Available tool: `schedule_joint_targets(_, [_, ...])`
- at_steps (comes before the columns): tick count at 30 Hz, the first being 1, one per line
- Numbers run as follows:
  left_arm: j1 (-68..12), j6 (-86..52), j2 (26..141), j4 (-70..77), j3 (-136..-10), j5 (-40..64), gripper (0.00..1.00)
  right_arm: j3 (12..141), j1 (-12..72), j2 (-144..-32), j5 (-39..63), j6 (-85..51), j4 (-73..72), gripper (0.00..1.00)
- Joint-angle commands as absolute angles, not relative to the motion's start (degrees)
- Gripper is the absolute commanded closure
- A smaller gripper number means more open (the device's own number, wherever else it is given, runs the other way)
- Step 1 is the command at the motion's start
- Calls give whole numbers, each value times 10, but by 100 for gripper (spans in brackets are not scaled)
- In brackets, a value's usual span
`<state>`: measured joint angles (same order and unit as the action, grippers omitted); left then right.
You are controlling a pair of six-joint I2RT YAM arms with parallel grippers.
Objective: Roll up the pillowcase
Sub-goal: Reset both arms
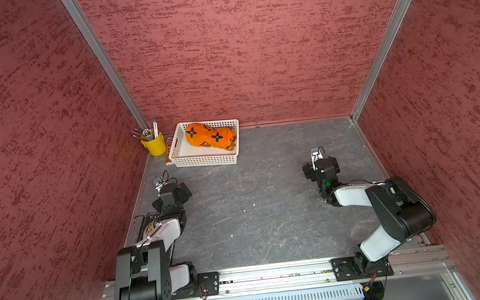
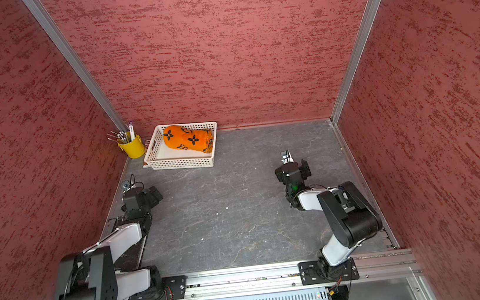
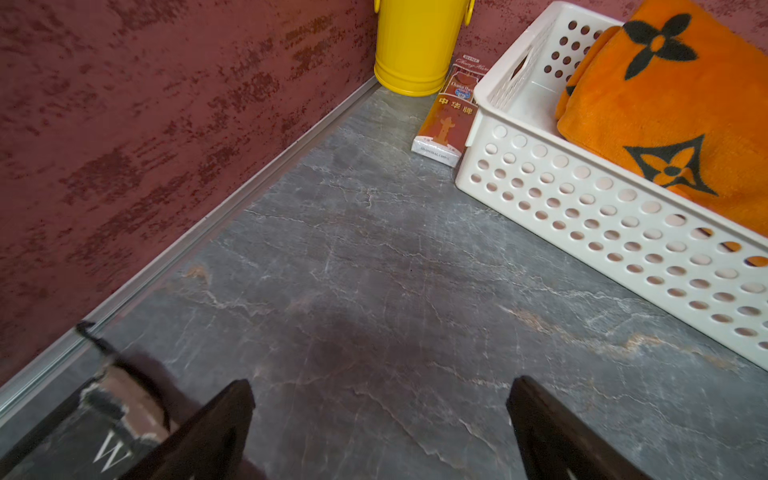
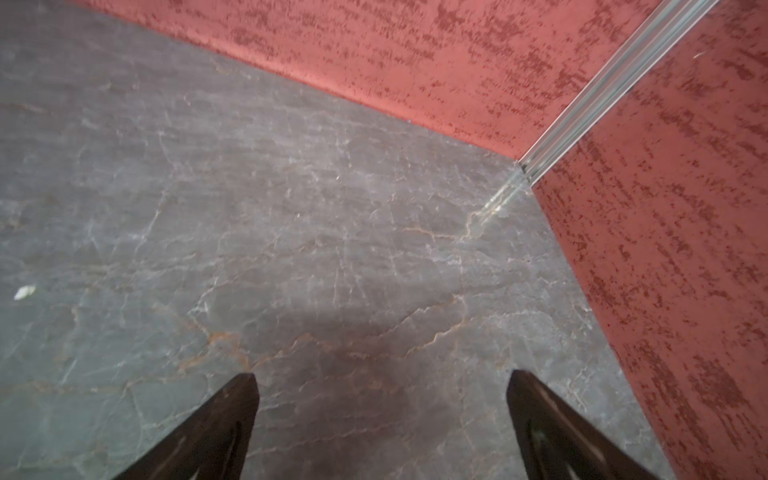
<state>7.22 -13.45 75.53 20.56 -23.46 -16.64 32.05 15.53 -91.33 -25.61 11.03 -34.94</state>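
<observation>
Grey stone-look tabletop [image 1: 255, 210] lies between your two arms. You'll find the pillowcase [image 1: 211, 137] lying as a roll inside the white basket [image 1: 204, 160] near the far left corner, beside a yellow cup [image 1: 155, 146]. Your left gripper [image 3: 380, 395] and right gripper [image 4: 382, 390] both hover over bare tabletop, fingers wide apart.

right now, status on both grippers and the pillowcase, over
Both open, empty: left gripper, right gripper. Rolled up: pillowcase, lying in white basket. Beside it yellow cup, carton; nothing on the roll.

pillowcase [image 3: 665, 124] (orange) runs off the left wrist view's edge.
</observation>
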Motion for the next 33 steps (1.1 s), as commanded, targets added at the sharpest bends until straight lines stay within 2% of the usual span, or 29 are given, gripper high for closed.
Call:
schedule_joint_targets(1, [78, -118, 798, 319, -265, -103, 0, 312, 127, -883, -181, 103, -378, 2])
schedule_joint_targets(7, [30, -36, 845, 361, -283, -38, 0, 273, 54, -858, -60, 44, -410, 1])
schedule_joint_targets(10, [6, 2, 858, 471, -231, -17, 0, 220, 17, -885, 18, 24, -536, 1])
schedule_joint_targets(11, [6, 0, 872, 517, -214, -24, 0, 205, 17, -893, 23, 27, -566, 1])
schedule_joint_targets(12, [5, 3, 885, 566, -196, -32, 0, 209, 17, -879, 25, 27, -536, 1])
schedule_joint_targets(16, [11, -12, 874, 510, -213, -38, 0, 216, 17, -890, 14, 24, -541, 1])
schedule_joint_targets(33, [8, -9, 878, 528, -208, -45, 0, 216, 17, -887, 9, 23, -536, 1])
